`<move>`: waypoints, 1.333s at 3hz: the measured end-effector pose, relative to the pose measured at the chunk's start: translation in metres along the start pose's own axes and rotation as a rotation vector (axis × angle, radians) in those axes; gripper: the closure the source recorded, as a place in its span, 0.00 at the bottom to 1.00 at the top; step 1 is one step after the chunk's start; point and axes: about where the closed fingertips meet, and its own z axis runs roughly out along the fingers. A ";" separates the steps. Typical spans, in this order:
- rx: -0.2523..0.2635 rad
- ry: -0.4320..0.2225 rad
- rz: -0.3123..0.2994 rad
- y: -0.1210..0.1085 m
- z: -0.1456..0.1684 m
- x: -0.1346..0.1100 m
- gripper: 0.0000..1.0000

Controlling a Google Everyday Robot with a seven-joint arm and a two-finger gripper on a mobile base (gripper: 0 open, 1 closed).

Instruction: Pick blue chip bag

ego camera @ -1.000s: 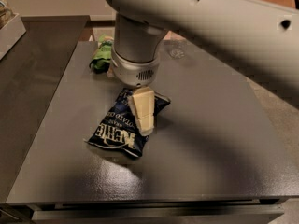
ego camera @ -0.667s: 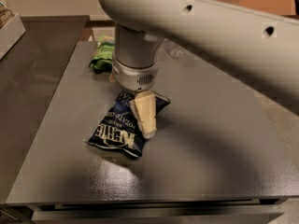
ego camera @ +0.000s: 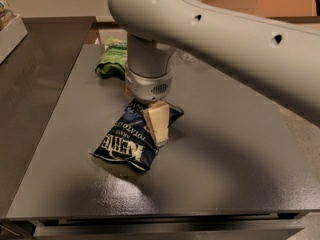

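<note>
Well, towards the back left the green snack bag [ego camera: 113, 60] is lying on the dark table [ego camera: 235, 174]; nearer the middle the blue chip bag [ego camera: 131, 143] is resting flat, lettering facing up; the gripper [ego camera: 156, 132] is sitting low at the bag's right edge, and whether it is spread or pinching foil I cannot tell; the arm [ego camera: 235, 39] is stretching off to the right. I'm guessing the bag is weighing next to nothing, crinkling and slipping easily, its chips cracking under a hard squeeze; a raised fold near the middle is looking like the safest hold.
</note>
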 end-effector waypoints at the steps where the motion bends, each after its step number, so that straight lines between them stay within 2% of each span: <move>1: -0.003 0.001 -0.001 0.000 -0.002 0.002 0.41; 2: 0.023 -0.014 -0.002 -0.002 -0.020 0.004 0.64; 3: 0.079 -0.039 -0.001 -0.008 -0.055 0.009 0.87; 4: 0.130 -0.059 0.001 -0.017 -0.092 0.016 1.00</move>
